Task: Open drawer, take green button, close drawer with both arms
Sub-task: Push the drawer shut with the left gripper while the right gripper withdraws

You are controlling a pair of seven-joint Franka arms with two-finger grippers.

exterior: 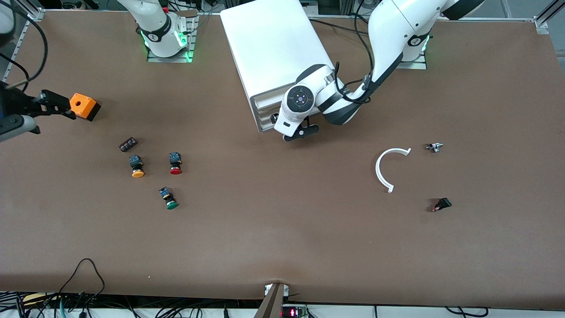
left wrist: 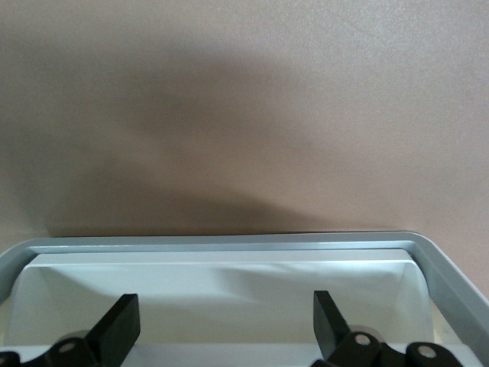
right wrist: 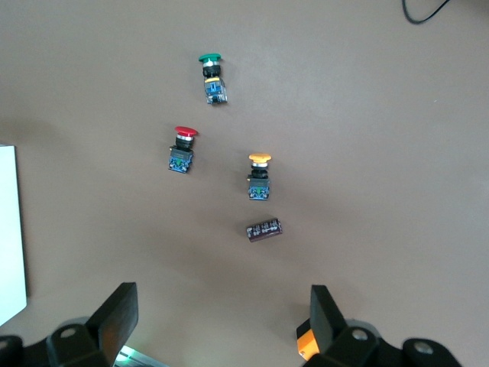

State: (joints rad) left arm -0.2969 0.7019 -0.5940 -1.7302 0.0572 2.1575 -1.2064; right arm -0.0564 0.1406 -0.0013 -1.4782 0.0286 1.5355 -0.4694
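Left end effector (exterior: 301, 132), jaws open, sits at the closed drawer (exterior: 264, 125) front, frame centre. Right end effector (right wrist: 221, 325), open, waits beside the orange box, far left.

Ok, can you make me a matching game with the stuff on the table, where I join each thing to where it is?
Things:
1. green button
2. red button
3. white curved piece
4. left pincer

Places:
A. toward the left arm's end of the table
B. right in front of the cabinet's drawers, open
C. nearest the front camera of the three buttons
D. beside the orange-yellow button, farther from the front camera than the green one

Pairs: 1-C, 2-D, 3-A, 4-B
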